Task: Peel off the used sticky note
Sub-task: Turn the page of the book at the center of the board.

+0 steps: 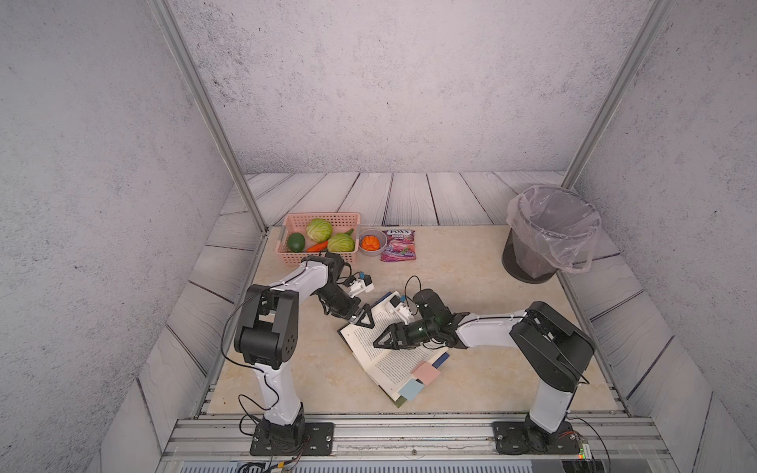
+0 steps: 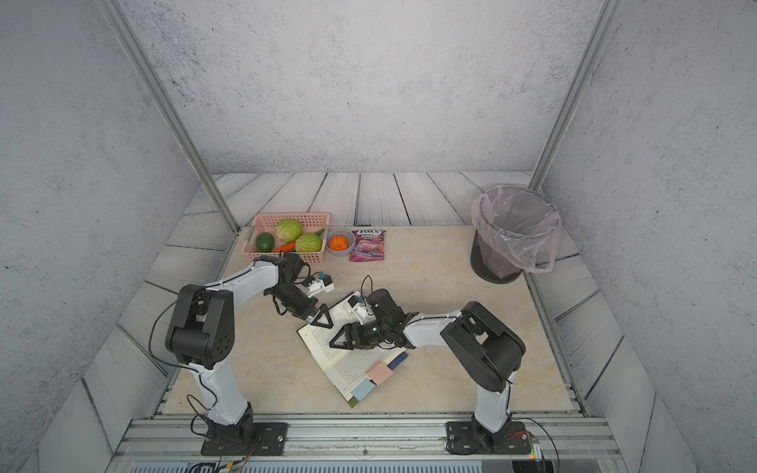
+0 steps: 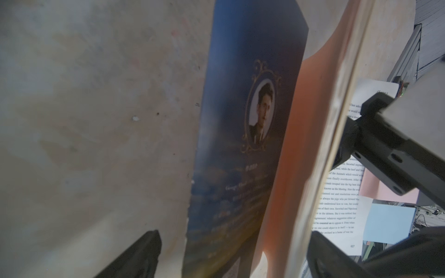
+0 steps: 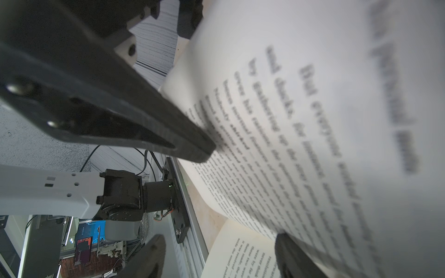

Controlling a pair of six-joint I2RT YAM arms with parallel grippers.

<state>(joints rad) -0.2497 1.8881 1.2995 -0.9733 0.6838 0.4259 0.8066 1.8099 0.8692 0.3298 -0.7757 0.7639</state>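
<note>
An open book (image 1: 387, 364) (image 2: 346, 364) lies mid-table, with a pink sticky note (image 1: 426, 372) (image 2: 380, 372) and a blue sticky note (image 1: 411, 389) (image 2: 363, 389) on its near page edge. Nothing shows which note is the used one. My left gripper (image 1: 366, 318) (image 3: 231, 255) is open at the book's far corner, straddling the blue cover flap (image 3: 260, 115) and the page block. My right gripper (image 1: 379, 343) (image 4: 221, 257) lies sideways over the left of the page, open. A loose page (image 4: 301, 144) curls over one of its fingers (image 4: 293, 257). Both notes (image 3: 375, 190) (image 3: 387, 221) sit apart from both grippers.
At the back left stand a pink basket (image 1: 323, 218) of vegetables, a grey bowl (image 1: 383, 245) and a purple candy bag (image 1: 398, 245). A bin with a plastic liner (image 1: 549, 233) stands back right. A metal rail (image 1: 409, 430) runs along the front edge.
</note>
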